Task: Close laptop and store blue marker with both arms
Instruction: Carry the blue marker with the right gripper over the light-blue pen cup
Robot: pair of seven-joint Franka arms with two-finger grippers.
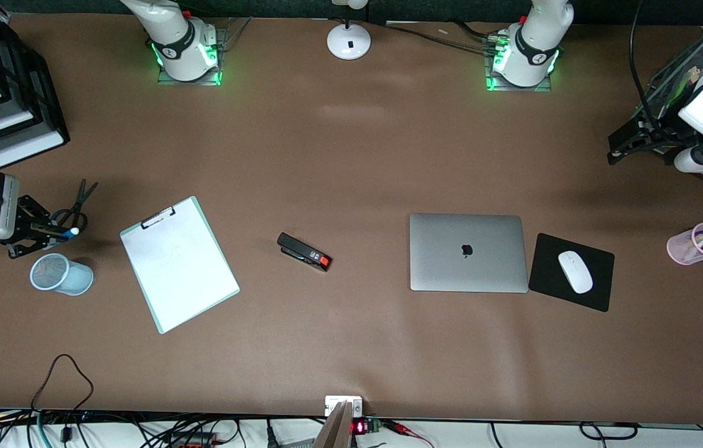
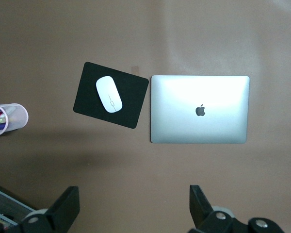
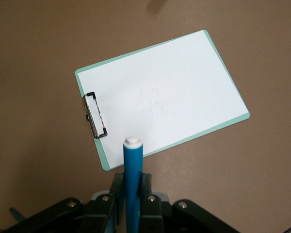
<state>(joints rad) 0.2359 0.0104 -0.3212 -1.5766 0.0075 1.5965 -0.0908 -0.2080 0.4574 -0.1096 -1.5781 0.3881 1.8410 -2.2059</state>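
**Marker clamped in the right gripper, laptop shut on the worktop**

The right gripper (image 1: 46, 233) has its fingers (image 3: 144, 194) clamped together on the blue marker (image 3: 132, 184), which sticks out past the fingertips with its white tip leading. In the front view the marker shows as a short blue bar with a pale end, held up in the air at the right arm's end of the worktop (image 1: 351, 155), over the spot between the scissors (image 1: 78, 205) and the pale blue mesh cup (image 1: 60, 274). The cup stands upright, nearer to the front camera than the scissors. Just beside it, toward the middle of the worktop, is the white clipboard (image 1: 178, 264) with its mint-green edge and metal clip, set at a slant.

The left gripper (image 2: 131, 206) hangs high at the left arm's end with its fingers (image 2: 63, 208) spread wide apart and nothing between them. The left wrist view looks down on the laptop (image 1: 467, 252): its lid is flat down, the dark apple logo facing up. It lies on the worktop just beside a black mouse pad (image 1: 550, 280) carrying a white mouse (image 1: 575, 272). A clear pinkish cup of pens (image 1: 698, 244) stands toward the left arm's end. A black stapler (image 1: 303, 251) with a red end lies between the clipboard and the laptop.
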